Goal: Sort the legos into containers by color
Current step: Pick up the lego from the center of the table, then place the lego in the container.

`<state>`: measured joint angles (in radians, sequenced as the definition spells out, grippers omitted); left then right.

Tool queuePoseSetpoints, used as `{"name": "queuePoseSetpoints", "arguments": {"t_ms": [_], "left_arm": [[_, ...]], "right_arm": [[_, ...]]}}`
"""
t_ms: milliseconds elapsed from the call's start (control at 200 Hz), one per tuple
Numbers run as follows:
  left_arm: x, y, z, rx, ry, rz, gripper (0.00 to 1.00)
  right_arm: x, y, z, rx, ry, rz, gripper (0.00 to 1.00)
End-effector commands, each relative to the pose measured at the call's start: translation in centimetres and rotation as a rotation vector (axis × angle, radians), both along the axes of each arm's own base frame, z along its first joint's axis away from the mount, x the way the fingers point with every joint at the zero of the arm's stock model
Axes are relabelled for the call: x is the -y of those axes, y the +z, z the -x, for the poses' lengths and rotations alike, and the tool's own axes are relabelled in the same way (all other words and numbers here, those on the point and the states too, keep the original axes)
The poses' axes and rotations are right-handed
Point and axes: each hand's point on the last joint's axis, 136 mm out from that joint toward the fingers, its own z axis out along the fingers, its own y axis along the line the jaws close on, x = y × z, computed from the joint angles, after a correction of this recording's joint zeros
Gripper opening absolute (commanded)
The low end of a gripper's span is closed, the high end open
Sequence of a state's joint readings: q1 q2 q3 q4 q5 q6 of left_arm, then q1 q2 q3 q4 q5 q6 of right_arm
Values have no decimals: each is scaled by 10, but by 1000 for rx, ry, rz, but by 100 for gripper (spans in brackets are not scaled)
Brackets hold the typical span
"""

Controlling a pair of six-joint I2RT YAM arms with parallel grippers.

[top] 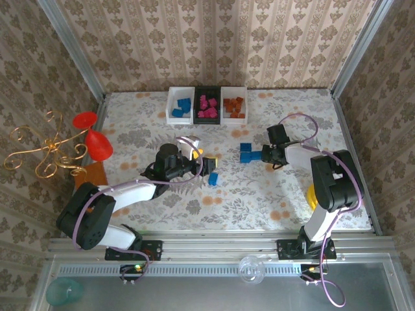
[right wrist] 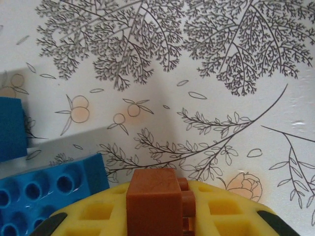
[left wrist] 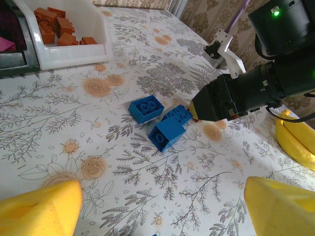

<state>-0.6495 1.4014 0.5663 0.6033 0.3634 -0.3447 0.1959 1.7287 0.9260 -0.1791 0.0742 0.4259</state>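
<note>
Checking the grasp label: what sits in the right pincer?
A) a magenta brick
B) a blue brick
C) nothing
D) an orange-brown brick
D: the right wrist view shows an orange-brown brick clamped in the right pincer, with a blue brick lying just beside it.

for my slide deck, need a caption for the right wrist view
Right jaws shut on an orange-brown lego brick, blue lego bricks nearby on the floral tablecloth.
</note>
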Motion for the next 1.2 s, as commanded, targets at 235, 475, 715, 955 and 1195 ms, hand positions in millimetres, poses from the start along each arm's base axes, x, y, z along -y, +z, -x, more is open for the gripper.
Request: {"name": "queuePoseSetpoints", "arguments": {"t_ms": [235, 475, 715, 955, 1195], "left_arm": [[-13, 24, -11, 101, 87, -38, 87], [-50, 29, -28, 163, 297, -104, 88], [-75, 32, -32, 181, 397, -136, 89], [-80, 38, -30, 192, 405, -122, 89], [-81, 36, -30, 180, 407, -132, 90]], "right_arm": [[-58, 97, -20, 354, 138, -149, 22], [-102, 122, -73, 455, 168, -218, 22], [-118, 114, -155, 475, 135, -184, 22], [-134, 102, -218, 439, 132, -262, 30], [-130, 138, -217, 476, 145, -223, 51]]}}
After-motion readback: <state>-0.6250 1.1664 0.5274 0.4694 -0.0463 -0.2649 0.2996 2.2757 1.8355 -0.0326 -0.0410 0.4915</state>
